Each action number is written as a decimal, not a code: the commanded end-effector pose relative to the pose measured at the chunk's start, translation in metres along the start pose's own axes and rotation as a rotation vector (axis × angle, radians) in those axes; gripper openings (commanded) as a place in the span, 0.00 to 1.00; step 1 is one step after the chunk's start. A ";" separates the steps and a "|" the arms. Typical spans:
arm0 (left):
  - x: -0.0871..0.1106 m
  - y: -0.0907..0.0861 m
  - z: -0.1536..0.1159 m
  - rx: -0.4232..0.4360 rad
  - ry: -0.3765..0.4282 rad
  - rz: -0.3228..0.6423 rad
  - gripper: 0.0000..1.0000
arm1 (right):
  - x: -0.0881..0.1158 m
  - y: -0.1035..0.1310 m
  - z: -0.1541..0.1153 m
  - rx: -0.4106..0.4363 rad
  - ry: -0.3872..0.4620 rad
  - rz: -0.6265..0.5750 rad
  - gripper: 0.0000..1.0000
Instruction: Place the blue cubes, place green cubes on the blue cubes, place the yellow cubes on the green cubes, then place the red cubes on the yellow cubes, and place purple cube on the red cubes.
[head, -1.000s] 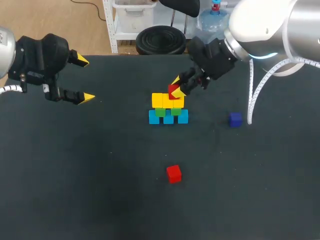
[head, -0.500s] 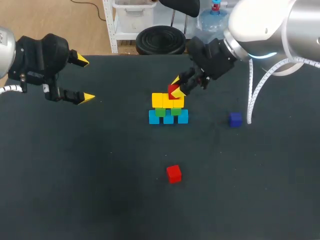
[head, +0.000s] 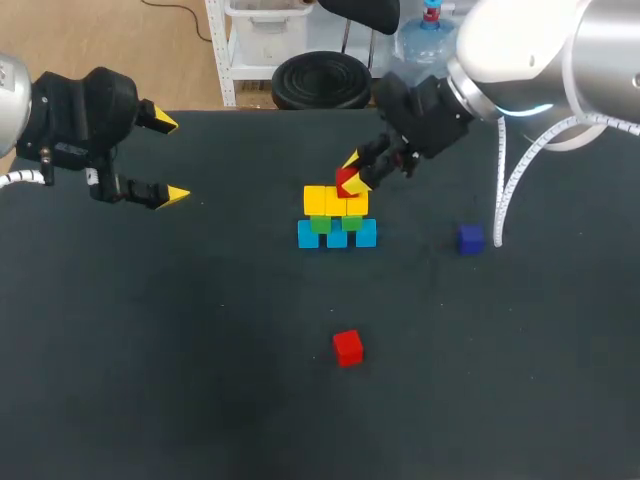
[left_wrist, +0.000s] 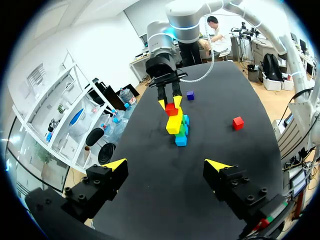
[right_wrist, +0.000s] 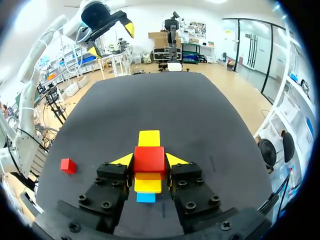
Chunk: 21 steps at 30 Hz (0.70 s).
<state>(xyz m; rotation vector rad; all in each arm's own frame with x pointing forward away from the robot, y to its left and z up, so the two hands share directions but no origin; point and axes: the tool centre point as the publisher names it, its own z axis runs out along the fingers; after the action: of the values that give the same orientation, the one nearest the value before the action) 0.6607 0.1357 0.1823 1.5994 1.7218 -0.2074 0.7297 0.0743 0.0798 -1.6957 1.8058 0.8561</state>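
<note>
A stack stands mid-table: three blue cubes (head: 337, 237) at the bottom, two green cubes (head: 320, 224) on them, three yellow cubes (head: 316, 201) on top. My right gripper (head: 354, 173) is shut on a red cube (head: 346, 184), which sits on or just over the seam between the middle and right yellow cubes; contact cannot be told. In the right wrist view the red cube (right_wrist: 149, 159) is gripped from both sides, with yellow (right_wrist: 149, 137) below. A second red cube (head: 347, 348) lies near the front. The purple cube (head: 471, 239) lies right of the stack. My left gripper (head: 165, 158) hangs open at the far left, holding nothing.
The black table (head: 200, 380) carries only the stack and the two loose cubes. In the left wrist view the stack (left_wrist: 176, 127) is far ahead of the open fingers (left_wrist: 216, 165), with the loose red cube (left_wrist: 238, 122) off to one side.
</note>
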 end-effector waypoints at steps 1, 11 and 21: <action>0.002 0.000 -0.001 -0.001 -0.010 0.004 1.00 | 0.000 -0.001 -0.002 0.004 0.001 0.000 0.30; 0.002 0.000 -0.001 -0.001 -0.010 0.004 1.00 | 0.002 0.002 -0.001 0.003 -0.001 0.003 0.30; 0.002 0.000 -0.001 -0.001 -0.010 0.004 1.00 | 0.000 0.004 0.001 -0.002 -0.004 0.001 0.30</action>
<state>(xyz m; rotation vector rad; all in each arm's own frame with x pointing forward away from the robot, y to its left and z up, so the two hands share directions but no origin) 0.6607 0.1357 0.1823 1.5994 1.7218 -0.2074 0.7263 0.0747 0.0794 -1.6954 1.8056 0.8627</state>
